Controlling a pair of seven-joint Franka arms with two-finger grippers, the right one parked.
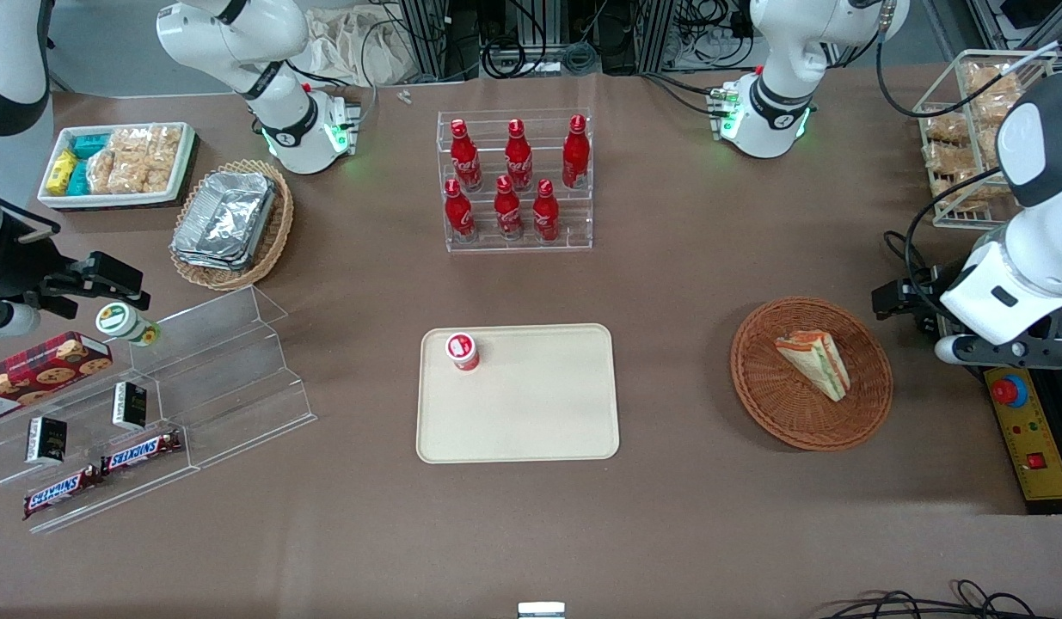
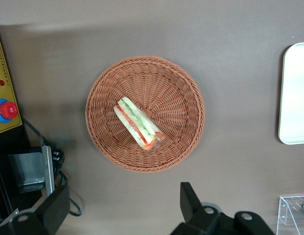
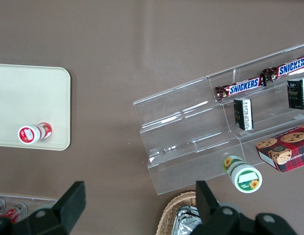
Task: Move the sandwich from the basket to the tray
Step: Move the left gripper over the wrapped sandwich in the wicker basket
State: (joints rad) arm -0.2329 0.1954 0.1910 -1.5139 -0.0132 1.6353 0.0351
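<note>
i'm scanning from the parked arm's end: the tray (image 1: pixel 518 394) is lying flat, smooth cream plastic with rounded corners and a low rim, and a small red bottle with a white cap (image 1: pixel 463 351) is standing in one corner of it. toward the working arm's end i'm seeing the basket (image 1: pixel 811 373), round, shallow, reddish-brown tight wicker weave. the sandwich (image 1: pixel 813 363) is sitting inside it, a pale bread wedge with orange-red and green layers showing along its cut edge (image 2: pixel 138 123).

from the wrist camera i'm getting the basket with the sandwich, an edge of the tray (image 2: pixel 294 93) and a slice of a yellow control box (image 2: pixel 5 93) with its red button.

i'm holding the gripper (image 2: pixel 121 208) high, empty, black fingers (image 2: pixel 190 200) spread wide apart. the sandwich is lying below it and a little off to the side, with nothing touching it. in the front view the fingers are sticking out from the arm (image 1: pixel 1016 275).
</note>
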